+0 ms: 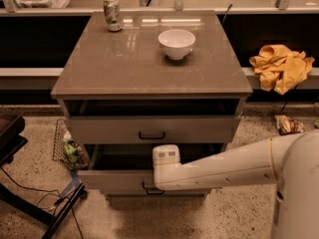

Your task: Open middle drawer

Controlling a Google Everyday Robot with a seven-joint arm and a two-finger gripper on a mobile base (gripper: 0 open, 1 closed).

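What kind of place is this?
Probably a robot test lab or workshop: a speckled hard floor, a long counter behind the cabinet, and a rag lying on a ledge. The gripper is at the middle drawer, at its front.

Speckled terrazzo floor (239,218), warm dim light, a long dark recess (30,39) behind the grey-brown cabinet (149,63). Yellow cloth (281,66) on the ledge at right, wrapper (286,124) on the floor below it, wire basket (58,133) and black stand (62,210) with cables at left. Tool (157,183) sits low at the cabinet front.
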